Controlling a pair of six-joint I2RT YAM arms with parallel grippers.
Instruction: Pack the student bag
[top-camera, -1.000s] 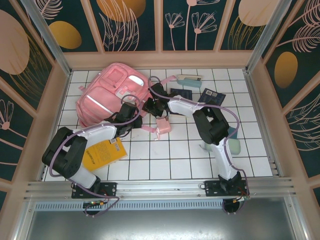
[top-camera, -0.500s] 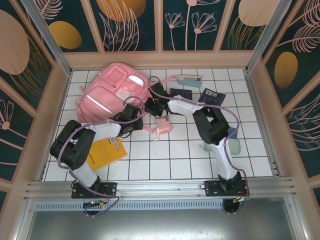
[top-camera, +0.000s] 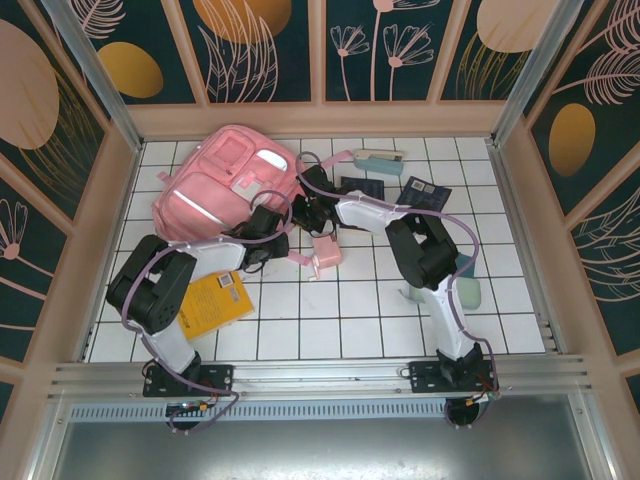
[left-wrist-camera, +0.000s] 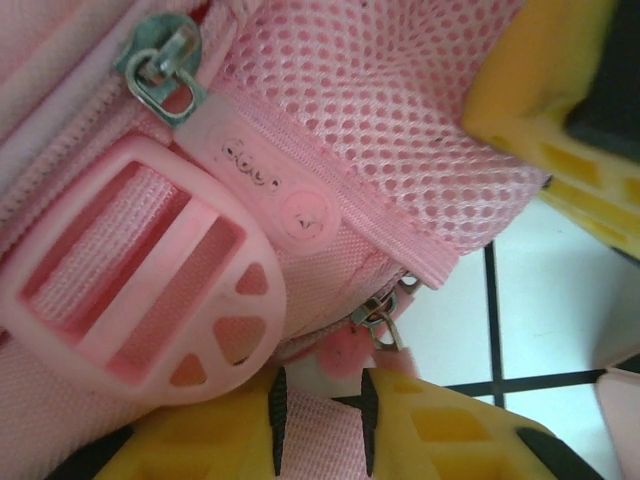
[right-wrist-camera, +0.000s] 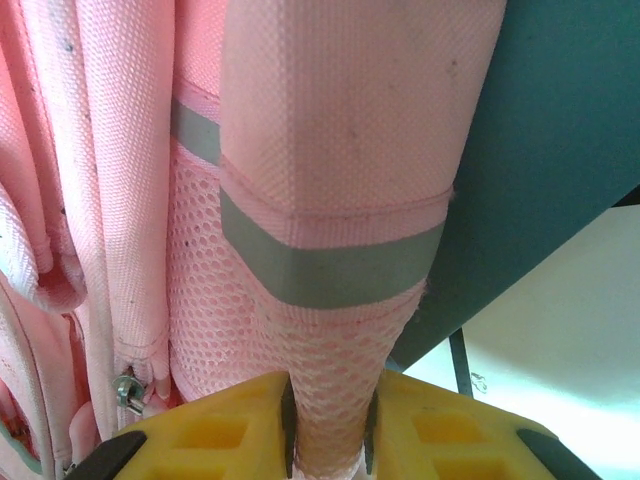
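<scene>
The large soft pink fabric backpack (top-camera: 215, 185) lies far left on the bench (top-camera: 350, 310). The left arm (top-camera: 200, 262) has been drawn closer; only the right jaws are clamped on its fabric, so opening seems prepared.

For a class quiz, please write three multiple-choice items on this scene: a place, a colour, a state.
1. Where lies the flat yellow book? A) inside the bag B) at the far wall C) on the tiles under the left arm
2. Which colour is the band across the pink mesh strap? A) grey B) red C) black
3. How stands the right gripper? A) wide open B) shut on that strap of the soft pink fabric student bag C) holding the book
Answers: 1C, the arm overlaps it; 2A, seen from the right wrist; 3B, fingers pinch the mesh.
</scene>
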